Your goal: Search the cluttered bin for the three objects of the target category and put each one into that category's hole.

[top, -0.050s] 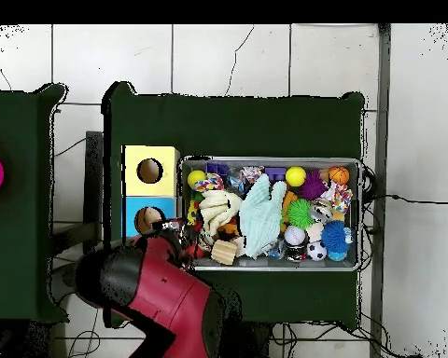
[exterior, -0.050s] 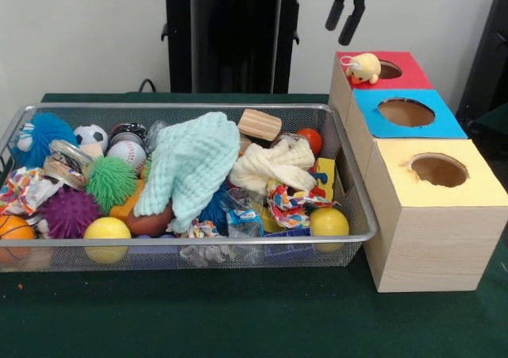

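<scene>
A small yellow plush toy (exterior, -0.050s: 363, 67) lies on the red box top (exterior, -0.050s: 413, 78), at the left rim of its hole (exterior, -0.050s: 389, 69), not inside it. My gripper (exterior, -0.050s: 346, 13) hangs above the toy, apart from it, open with nothing between its black fingers. The wire bin (exterior, -0.050s: 353, 215) holds a heap: a mint green cloth (exterior, -0.050s: 190, 163), a cream cloth (exterior, -0.050s: 274, 163), a wooden block (exterior, -0.050s: 259, 124), spiky balls, sports balls and two yellow balls. In the overhead view the red arm (top, -0.050s: 158, 289) covers the red box and the gripper.
A blue box (exterior, -0.050s: 406, 113) and a yellow box (exterior, -0.050s: 436, 171), each with a round hole, stand in a row with the red one, right of the bin. From overhead the bin (top, -0.050s: 362, 213) sits on the green table beside the yellow box (top, -0.050s: 150, 171) and blue box (top, -0.050s: 134, 214).
</scene>
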`<state>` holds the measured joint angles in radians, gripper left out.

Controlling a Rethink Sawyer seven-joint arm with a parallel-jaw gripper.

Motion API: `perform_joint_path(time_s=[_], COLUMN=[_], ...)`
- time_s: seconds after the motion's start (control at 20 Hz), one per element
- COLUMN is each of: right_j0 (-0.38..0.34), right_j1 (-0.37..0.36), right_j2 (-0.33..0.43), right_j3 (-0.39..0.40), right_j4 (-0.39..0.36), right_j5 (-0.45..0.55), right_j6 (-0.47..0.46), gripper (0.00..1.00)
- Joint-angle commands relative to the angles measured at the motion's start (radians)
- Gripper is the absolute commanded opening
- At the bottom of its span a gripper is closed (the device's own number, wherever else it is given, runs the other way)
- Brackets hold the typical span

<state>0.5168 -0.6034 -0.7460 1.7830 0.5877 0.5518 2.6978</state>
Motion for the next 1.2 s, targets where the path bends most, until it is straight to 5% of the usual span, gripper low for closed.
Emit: perform_joint_path(time_s=[0.05, 0.25, 0.45, 0.95, 1.2], right_j0=[-0.032, -0.024, -0.084, -0.207, -0.401], right_j1=[0.005, 0.032, 0.062, 0.069, 0.013], right_j2=[0.121, 0.088, 0.131, 0.316, 0.54], right_j3=[-0.003, -0.036, -0.036, 0.051, 0.143], right_j4=[-0.065, -0.117, -0.17, -0.207, -0.357], right_j5=[-0.029, 0.042, 0.049, -0.154, -0.426], right_j6=[0.041, 0.038, -0.028, -0.031, -0.167], gripper=[1.0, 1.0, 1.0, 1.0, 1.0])
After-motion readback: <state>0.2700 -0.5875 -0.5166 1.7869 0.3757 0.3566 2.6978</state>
